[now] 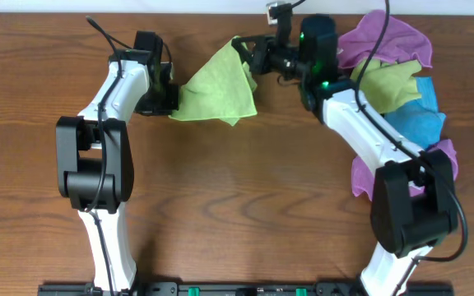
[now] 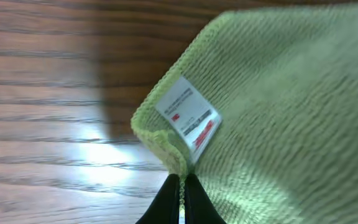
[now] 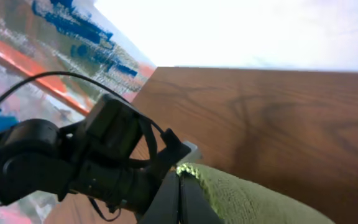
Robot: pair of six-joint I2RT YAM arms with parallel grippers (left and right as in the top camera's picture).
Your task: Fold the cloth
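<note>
The lime-green cloth (image 1: 215, 89) hangs stretched between both grippers above the far part of the table. My left gripper (image 1: 171, 103) is shut on its left corner; in the left wrist view the cloth (image 2: 278, 106) shows a white label near the pinched hem, with the fingertips (image 2: 181, 182) closed on it. My right gripper (image 1: 245, 51) is shut on the upper right corner; in the right wrist view the fingertips (image 3: 180, 180) pinch the cloth's edge (image 3: 247, 199). The cloth's lower edge sags towards the table.
A pile of other cloths lies at the right: purple (image 1: 385, 37), dull olive-green (image 1: 389, 82), blue (image 1: 418, 123) and another purple one (image 1: 364, 173). The left arm (image 3: 73, 162) shows in the right wrist view. The wooden table (image 1: 245, 205) stretches towards the front.
</note>
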